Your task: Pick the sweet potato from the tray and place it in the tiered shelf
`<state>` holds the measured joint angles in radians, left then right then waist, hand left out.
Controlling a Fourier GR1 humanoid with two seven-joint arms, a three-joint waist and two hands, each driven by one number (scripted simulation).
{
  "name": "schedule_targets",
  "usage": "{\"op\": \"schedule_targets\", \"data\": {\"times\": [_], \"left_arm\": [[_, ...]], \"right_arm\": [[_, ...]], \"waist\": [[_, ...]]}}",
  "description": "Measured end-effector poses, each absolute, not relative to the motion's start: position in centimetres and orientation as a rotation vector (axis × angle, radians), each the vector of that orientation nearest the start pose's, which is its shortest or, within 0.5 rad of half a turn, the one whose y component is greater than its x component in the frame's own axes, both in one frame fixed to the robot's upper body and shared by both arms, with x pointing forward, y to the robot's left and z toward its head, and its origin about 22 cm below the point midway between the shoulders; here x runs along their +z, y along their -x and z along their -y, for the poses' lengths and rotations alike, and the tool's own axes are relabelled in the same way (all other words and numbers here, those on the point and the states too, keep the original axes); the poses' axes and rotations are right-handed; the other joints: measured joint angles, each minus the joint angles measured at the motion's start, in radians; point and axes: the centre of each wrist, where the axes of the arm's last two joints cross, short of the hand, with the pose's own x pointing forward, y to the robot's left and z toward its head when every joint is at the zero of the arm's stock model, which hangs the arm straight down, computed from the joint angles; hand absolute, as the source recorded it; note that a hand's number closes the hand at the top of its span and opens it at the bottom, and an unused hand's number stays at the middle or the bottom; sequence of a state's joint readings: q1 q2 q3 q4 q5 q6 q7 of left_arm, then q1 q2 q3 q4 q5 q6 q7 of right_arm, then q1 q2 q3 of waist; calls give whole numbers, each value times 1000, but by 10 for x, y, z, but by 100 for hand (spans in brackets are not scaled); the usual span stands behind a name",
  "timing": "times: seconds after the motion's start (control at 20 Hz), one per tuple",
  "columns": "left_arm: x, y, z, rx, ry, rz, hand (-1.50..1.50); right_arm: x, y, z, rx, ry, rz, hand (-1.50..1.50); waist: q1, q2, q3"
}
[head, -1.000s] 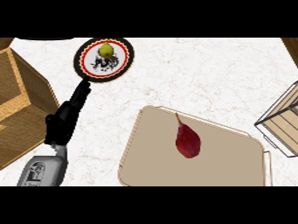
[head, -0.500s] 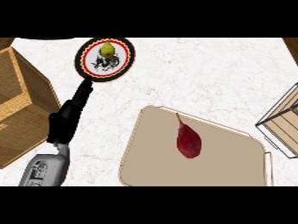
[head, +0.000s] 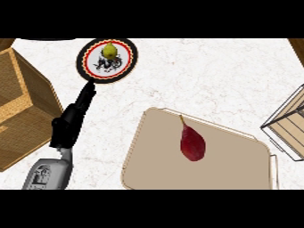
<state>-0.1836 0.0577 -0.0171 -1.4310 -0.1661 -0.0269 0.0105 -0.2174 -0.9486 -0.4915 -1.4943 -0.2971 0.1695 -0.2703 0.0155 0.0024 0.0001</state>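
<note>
Nearest us, our left forearm (head: 47, 173) comes in at the lower left, and our left hand (head: 75, 116) stretches up and away from it across the white counter (head: 200, 75). We see the hand edge-on as a dark, narrow shape, its tip touching the lower rim of the plate; we cannot tell whether its fingers are straight or curled. It holds nothing that we can see. Our right hand does not show at all.

Just right of the forearm lies the tray (head: 233, 173), a flat beige slab. The potato (head: 192, 142) rests on it, a little above its middle, dark red, with its thin tail pointing away from us. Nothing touches it.

To the far left stands a wooden crate (head: 13, 111). At the right edge, near the tray's far corner, is the shelf (head: 296, 129), a wire frame with slatted tiers; only part of it shows.

Farthest off sits the plate (head: 106, 59), black-rimmed with a red ring, and a yellow-green pear (head: 108, 50) on it.

By our judgement the task has hardly begun: the potato is not yet picked. What is left is everything: reach for it, grasp it, lift it, carry it right and set it in the shelf.
</note>
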Motion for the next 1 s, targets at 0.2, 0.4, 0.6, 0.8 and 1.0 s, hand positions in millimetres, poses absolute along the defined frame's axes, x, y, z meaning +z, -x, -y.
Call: {"op": "schedule_targets", "data": {"times": [0.2,0.4,0.6,0.8,1.0], "left_arm": [[16,-282,-224,-269,-104,1580,0],[10,-282,-216,-266,-107,1574,0],[14,-287,-214,-266,-98,1582,0],[13,-286,-220,-265,-103,1581,0],[17,-285,-216,-257,-97,1583,0]], "right_arm": [[251,-264,473,355,653,2166,150],[250,-277,479,348,633,2165,150],[249,-278,493,352,877,2032,-150],[237,-285,504,326,966,1960,-150],[237,-290,515,271,924,1942,-150]], "waist": [[-1,0,0],[-6,-1,0],[-1,3,0],[-2,1,0],[-4,0,0]]}}
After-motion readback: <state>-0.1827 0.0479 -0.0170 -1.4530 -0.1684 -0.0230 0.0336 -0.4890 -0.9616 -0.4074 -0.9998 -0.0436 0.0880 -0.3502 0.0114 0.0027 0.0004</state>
